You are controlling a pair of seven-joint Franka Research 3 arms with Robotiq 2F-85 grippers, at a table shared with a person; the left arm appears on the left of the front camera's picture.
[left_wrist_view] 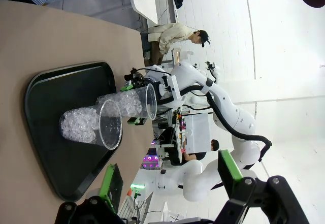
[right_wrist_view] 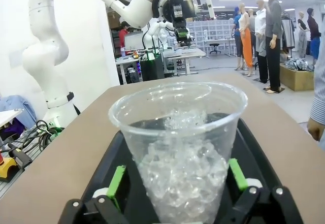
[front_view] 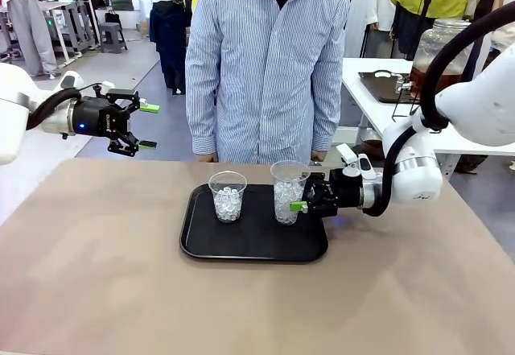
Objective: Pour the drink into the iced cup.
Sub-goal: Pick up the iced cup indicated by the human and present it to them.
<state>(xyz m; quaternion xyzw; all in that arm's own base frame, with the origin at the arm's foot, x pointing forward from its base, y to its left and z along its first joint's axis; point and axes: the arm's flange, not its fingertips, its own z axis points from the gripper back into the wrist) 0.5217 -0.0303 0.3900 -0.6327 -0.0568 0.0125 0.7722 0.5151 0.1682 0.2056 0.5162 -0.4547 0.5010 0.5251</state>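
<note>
- Right wrist view is showing what the front view is hiding: both green pads of my right gripper (right_wrist_view: 176, 179) are sitting either side of the taller iced cup (right_wrist_view: 179, 148). Jaws are standing wide with a gap on each side, so I'm gripping nothing.
- Front view is showing my left gripper (front_view: 147, 125) hanging spread apart and empty at far left.
- Both cups are carrying clear ice only, with the shorter iced cup (front_view: 228, 196) standing near the taller one on the black tray (front_view: 201, 246).
- The drink (front_view: 419, 80) is sitting amber-brown in a glass jar (front_view: 445, 41) on the white side table (front_view: 358, 101) back right, well apart.
- Tray is lying on the tan table (front_view: 96, 274), and a person (front_view: 265, 65) in a striped shirt is standing at the far edge.
</note>
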